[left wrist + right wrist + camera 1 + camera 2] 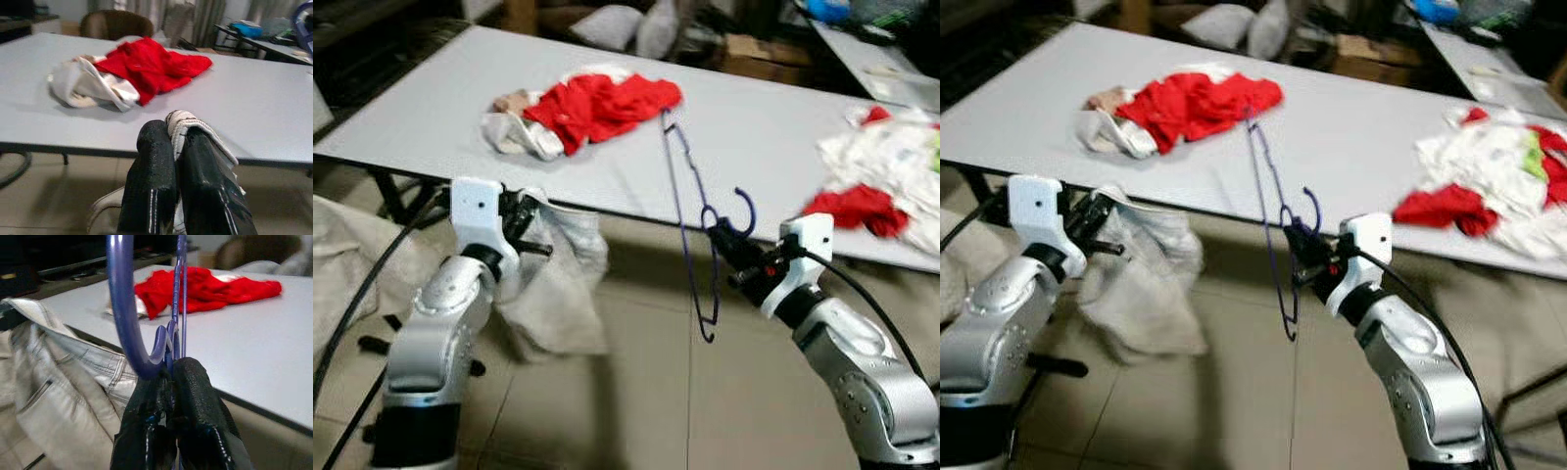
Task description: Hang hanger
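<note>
The right gripper (722, 238) is clamped on the purple hanger (688, 201) just below its hook, in front of the white table's (764, 127) near edge. The hanger's frame runs from the fingers up over the table toward the red garment (602, 103) and down below them over the floor. The left gripper (177, 142) pinches pale jeans (558, 284) that hang beneath it, short of the table edge.

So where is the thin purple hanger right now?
The thin purple wire hanger hangs in the right gripper, in front of the grey table's edge, its top leaning toward the red cloth.
</note>
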Controlling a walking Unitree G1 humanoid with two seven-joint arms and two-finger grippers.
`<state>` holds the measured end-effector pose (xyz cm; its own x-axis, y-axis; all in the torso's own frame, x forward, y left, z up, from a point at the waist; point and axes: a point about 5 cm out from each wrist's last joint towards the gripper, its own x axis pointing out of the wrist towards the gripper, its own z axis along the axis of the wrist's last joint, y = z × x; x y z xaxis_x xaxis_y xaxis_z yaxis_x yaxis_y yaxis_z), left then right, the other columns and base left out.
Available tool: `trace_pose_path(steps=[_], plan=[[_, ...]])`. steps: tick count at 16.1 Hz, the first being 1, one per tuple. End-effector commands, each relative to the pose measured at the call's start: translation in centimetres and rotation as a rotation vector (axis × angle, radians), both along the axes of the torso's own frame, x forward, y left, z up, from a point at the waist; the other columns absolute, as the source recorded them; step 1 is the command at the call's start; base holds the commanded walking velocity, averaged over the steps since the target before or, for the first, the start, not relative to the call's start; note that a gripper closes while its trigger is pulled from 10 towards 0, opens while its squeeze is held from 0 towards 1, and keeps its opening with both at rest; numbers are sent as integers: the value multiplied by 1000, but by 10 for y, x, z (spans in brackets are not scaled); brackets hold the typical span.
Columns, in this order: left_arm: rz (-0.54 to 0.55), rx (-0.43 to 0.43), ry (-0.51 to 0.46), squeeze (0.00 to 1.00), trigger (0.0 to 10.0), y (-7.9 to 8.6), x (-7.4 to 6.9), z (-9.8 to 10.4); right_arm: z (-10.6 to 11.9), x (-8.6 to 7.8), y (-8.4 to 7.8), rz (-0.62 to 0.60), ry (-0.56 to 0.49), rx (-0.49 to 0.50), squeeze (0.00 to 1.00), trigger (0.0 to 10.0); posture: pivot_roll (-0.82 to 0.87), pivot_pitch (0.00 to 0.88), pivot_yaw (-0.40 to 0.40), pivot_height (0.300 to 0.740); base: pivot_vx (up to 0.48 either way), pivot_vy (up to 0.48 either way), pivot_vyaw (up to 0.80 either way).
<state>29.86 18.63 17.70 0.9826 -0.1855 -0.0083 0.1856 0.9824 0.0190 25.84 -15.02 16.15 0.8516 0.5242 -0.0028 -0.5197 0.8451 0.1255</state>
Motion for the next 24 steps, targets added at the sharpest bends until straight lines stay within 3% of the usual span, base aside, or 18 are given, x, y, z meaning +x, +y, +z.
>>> trace_pose_path(steps=[1, 8, 12, 13, 15, 17, 19, 20, 21, 23, 24], plan=[[-41, -4, -81, 0, 10000, -8, 4, 17, 3, -2, -6, 9, -21, -44, 0, 10000, 57, 0, -98, 740, 398, 0, 0], [-93, 16, -139, 0, 10000, -5, 26, 41, 24, -16, -29, 264, -45, -209, 0, 10000, 52, 0, -88, 740, 400, 0, 0], [-137, 52, -197, 0, 10000, -7, 46, 66, 27, -32, -49, 412, 48, -317, 0, 10000, 54, 0, -90, 740, 400, 0, 0], [-165, 61, -221, 0, 10000, -11, 54, 77, 30, -44, -60, 480, 117, -367, 0, 10000, 54, 0, -90, 740, 401, 0, 0], [-233, 67, -262, 0, 10000, -23, 65, 96, 40, -53, -69, 542, 152, -371, 0, 10000, 48, 0, -79, 740, 405, 0, 0], [-276, 54, -292, 0, 10000, -33, 72, 109, 45, -56, -64, 606, 155, -349, 0, 10000, 47, 0, -77, 740, 411, 0, 0], [-349, 74, -338, 0, 10000, -52, 81, 129, 46, -60, -48, 731, 170, -322, 0, 10000, 55, 0, -88, 740, 411, 0, 0], [-408, 21, -392, 0, 10000, -70, 84, 153, 42, -59, -37, 784, 170, -328, 0, 10000, 55, 0, -90, 740, 412, 0, 0], [-437, -6, -410, 0, 10000, -76, 83, 161, 40, -57, -34, 789, 171, -337, 0, 10000, 55, 0, -90, 740, 412, 0, 0], [-573, -83, -494, 0, 10000, -102, 73, 194, 25, -33, -24, 677, 161, -438, 0, 10000, 53, 0, -85, 740, 411, 0, 0], [-654, -115, -545, 0, 10000, -114, 64, 213, 18, -14, -21, 563, 145, -492, 0, 10000, 53, 0, -85, 740, 405, 0, 0]])
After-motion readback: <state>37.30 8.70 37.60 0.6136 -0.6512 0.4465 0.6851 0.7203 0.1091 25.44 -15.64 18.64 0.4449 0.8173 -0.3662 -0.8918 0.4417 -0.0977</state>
